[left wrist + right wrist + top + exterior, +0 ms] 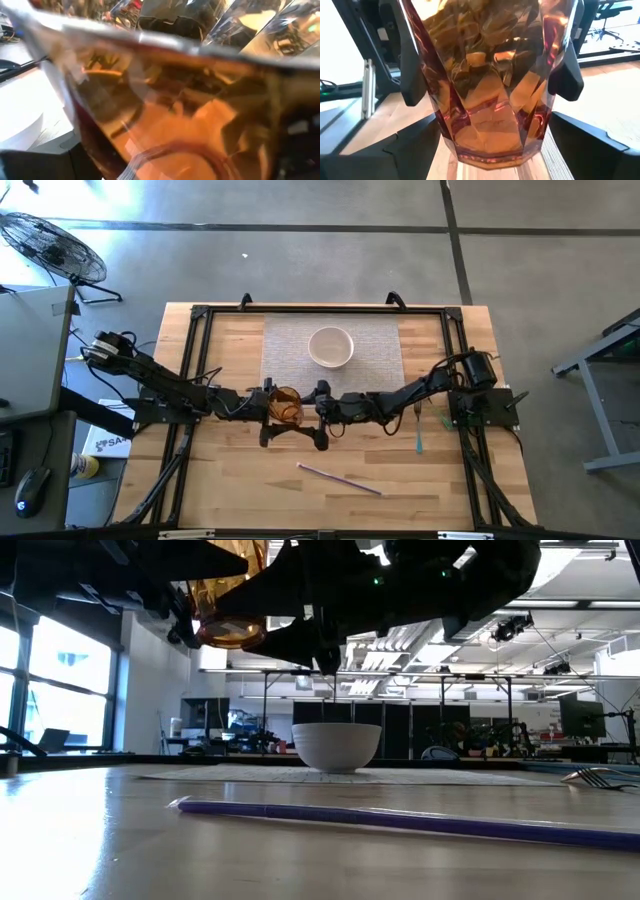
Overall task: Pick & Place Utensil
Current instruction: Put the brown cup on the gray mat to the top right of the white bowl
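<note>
Purple straw lies flat on the worktop at 6 o'clock, well apart from both my hands. A fork lies at 4 o'clock, beside my right arm. My left hand is at the centre, raised off the worktop, pinching an amber faceted cup by its sides. My right hand faces it, fingers spread to either side of the cup without gripping. A white bowl sits on the placemat at 12 o'clock.
</note>
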Robot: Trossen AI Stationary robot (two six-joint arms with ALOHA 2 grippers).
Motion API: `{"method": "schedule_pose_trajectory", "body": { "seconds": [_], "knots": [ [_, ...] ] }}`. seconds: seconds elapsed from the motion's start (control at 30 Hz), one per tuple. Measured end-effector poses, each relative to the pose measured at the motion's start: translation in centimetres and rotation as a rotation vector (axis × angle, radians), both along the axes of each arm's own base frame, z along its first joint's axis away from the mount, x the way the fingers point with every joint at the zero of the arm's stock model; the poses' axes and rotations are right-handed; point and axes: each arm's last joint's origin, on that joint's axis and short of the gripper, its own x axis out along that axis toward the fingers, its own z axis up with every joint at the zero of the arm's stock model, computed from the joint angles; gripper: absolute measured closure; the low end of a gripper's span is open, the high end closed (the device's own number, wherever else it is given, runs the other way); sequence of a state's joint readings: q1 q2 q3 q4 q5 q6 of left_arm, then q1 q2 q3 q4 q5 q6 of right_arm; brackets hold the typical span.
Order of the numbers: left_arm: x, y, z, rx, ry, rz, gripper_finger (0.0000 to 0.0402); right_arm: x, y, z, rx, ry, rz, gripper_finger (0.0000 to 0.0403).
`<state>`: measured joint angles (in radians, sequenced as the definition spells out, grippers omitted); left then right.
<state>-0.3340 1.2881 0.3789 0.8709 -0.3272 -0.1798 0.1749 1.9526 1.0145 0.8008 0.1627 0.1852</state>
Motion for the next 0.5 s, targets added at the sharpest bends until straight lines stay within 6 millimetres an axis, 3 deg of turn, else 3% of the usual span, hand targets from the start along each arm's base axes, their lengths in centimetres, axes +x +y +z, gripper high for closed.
{"method": "schedule_pose_trajectory", "body": {
  "seconds": [0.3,0.5],
  "knots": [
    [0.2,-0.1,-0.4,-0.001,0.017,0.0,0.0044,0.1,-0.2,0.2,0.041,-0.022,0.012,0.0043],
    [1.6,-0.6,0.0,0.022,0.021,-0.017,0.0044,0.0,-0.2,0.0,0.043,-0.004,0.019,0.0043]
  ]
}}
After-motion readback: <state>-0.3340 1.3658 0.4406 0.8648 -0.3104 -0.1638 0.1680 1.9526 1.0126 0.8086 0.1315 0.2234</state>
